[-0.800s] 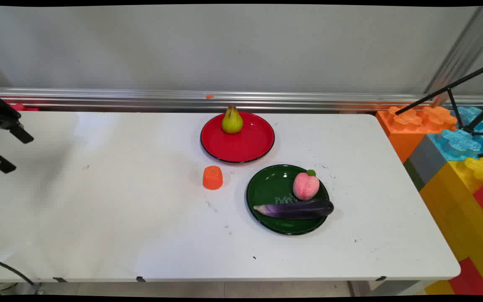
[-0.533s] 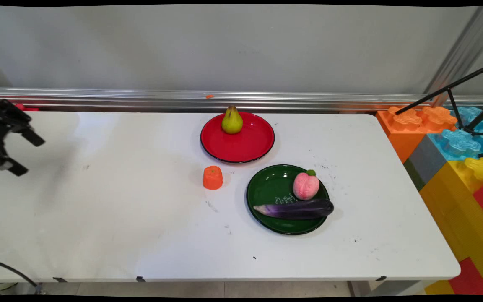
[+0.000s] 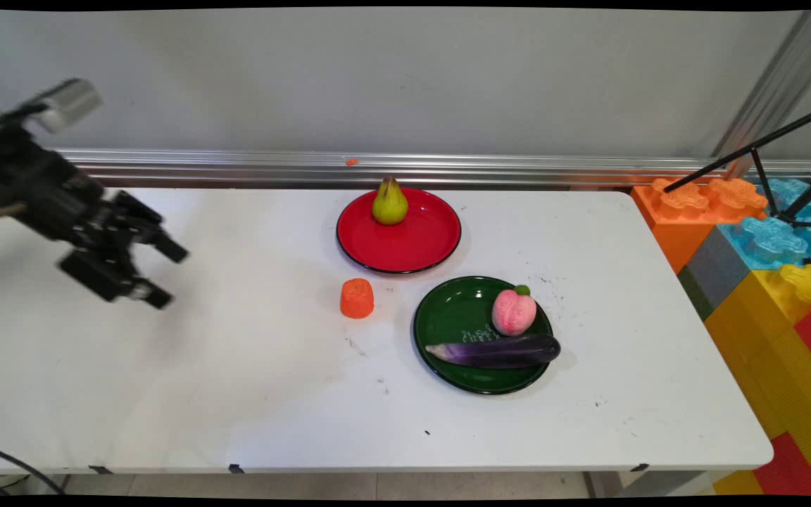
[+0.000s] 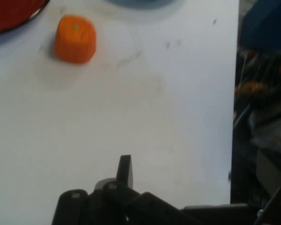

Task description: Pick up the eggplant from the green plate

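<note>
A: Orange block (image 3: 357, 298) — where is it sitting?
B: Upright on the desk (image 3: 236, 394), just beside the red plate (image 3: 405, 246), nothing touching it.
A: Hand (image 3: 166, 276)?
B: Hovering well apart at the block's left, fingers spreading open, gripping nothing, pointing toward it.

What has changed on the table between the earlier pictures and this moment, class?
The hand has swung in from the left edge toward the orange block, open, holding nothing. The pear on the red plate and the peach and eggplant on the green plate stayed put.
</note>
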Tool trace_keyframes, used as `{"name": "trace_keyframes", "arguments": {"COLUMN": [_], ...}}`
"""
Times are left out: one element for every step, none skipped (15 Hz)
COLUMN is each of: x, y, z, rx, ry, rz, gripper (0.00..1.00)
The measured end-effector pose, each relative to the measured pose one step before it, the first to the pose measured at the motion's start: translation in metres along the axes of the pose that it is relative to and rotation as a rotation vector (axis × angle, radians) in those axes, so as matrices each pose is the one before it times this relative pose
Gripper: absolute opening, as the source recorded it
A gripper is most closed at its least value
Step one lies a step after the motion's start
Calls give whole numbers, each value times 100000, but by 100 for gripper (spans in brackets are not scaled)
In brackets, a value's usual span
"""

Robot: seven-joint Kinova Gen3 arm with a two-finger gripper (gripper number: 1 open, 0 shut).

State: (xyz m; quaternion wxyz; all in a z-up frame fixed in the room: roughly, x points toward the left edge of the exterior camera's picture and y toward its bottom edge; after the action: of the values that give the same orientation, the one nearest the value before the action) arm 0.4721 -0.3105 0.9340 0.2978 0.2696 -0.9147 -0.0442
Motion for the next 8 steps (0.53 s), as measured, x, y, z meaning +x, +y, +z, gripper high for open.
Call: {"name": "trace_keyframes", "arguments": {"x": [590, 798, 909, 861, 1028, 1195, 1043, 1168], "y": [42, 43, 41, 56, 159, 198, 78, -21], "z": [1107, 1283, 1315, 1175, 1377, 1343, 1199, 1473], "rx": [-678, -719, -652, -748, -953, -882, -758, -758], "ry": [1917, 2043, 1807, 1395, 1614, 1757, 1411, 1360], "rz": [-61, 585, 1030, 1162, 1641, 2243, 2051, 2298], "gripper": [100, 100, 100, 100, 100, 100, 100, 100]}}
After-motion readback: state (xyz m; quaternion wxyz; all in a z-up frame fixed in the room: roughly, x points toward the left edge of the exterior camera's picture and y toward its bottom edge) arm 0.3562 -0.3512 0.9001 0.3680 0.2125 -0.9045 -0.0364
